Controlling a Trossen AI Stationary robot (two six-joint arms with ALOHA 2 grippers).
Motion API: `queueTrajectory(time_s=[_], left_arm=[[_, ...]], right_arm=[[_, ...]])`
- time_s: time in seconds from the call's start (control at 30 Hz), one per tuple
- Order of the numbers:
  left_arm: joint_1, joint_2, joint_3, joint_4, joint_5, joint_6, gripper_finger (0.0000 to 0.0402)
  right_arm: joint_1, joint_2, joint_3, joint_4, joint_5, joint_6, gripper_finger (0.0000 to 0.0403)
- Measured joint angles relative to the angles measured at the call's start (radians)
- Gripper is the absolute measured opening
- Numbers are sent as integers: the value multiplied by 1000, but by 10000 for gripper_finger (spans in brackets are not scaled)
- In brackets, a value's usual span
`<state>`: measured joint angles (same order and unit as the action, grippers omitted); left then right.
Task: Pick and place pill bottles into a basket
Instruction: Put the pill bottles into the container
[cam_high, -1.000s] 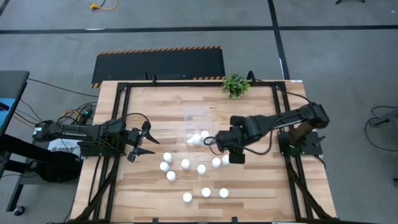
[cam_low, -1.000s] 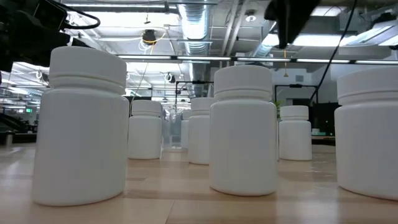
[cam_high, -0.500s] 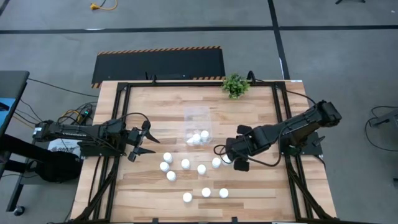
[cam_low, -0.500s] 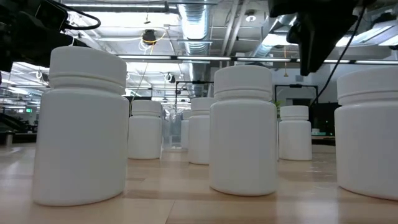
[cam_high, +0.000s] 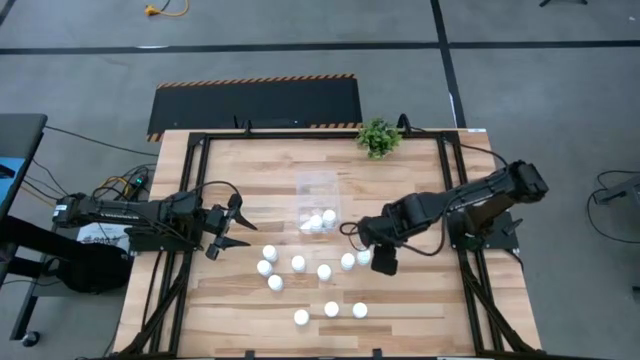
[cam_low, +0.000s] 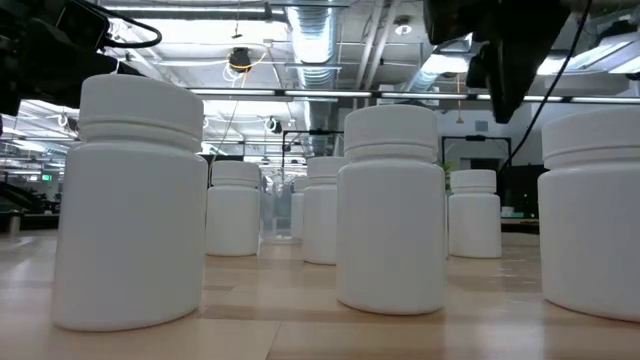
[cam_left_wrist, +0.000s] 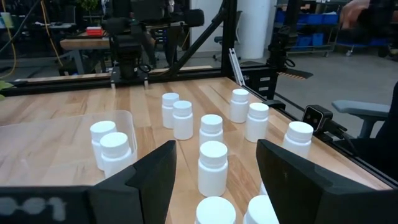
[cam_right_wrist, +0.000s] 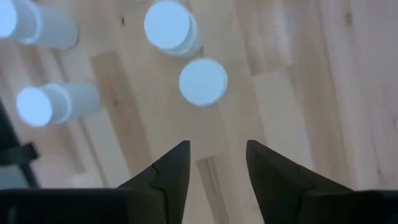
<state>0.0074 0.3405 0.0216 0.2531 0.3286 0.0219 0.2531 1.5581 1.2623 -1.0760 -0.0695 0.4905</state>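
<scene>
Locating the pill bottles (cam_high: 298, 263): we count ten loose white bottles standing upright on the wooden table (cam_high: 230, 320), in a loose cluster toward the near half, well apart from the plant.
Row of bottles: we see several in a line from near the left gripper across to the right gripper, with three more nearer the front edge.
Basket (cam_high: 318, 200): we find the clear rectangular container near the table's middle, just beyond the cluster.
Basket contents: we see two white bottles (cam_high: 322, 220) inside it at its near end; the left wrist view shows them standing upright behind the clear wall (cam_left_wrist: 124, 127).
Right gripper (cam_high: 372, 250): we place it above the right end of the bottle row, pointing down at the table.
Right gripper state: we see its fingers (cam_right_wrist: 171, 171) parted with bare wood between them, holding nothing; one bottle cap (cam_right_wrist: 203, 81) lies just ahead of the fingertips, not touching them.
Left gripper (cam_high: 232, 228): we place it over the left part of the table, beside the cluster, fingers spread apart and empty.
Left gripper outlook: we see its fingers (cam_left_wrist: 149, 180) framing a bottle (cam_left_wrist: 212, 167) farther off.
Potted plant (cam_high: 378, 137): we find it at the far edge of the table.
</scene>
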Motion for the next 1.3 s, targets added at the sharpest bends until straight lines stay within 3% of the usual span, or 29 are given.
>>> queueTrajectory(time_s=[0.17,0.37,0.5,0.63,0.9,1.3], left_arm=[[0,0,0,0,-1,-1,211],[0,0,0,0,-2,-3,211],[0,0,0,0,-2,-6,211],[0,0,0,0,-2,-7,211],[0,0,0,0,-3,-12,211],[0,0,0,-10,-3,-18,211]], right_arm=[[-64,0,100,-128,-46,-91,174],[-177,6,319,-341,-43,-178,192],[-267,37,425,-388,-37,-178,197],[-300,112,447,-412,-53,-208,201],[-204,255,446,-404,-53,-302,201],[-1,284,440,-334,102,-123,215]])
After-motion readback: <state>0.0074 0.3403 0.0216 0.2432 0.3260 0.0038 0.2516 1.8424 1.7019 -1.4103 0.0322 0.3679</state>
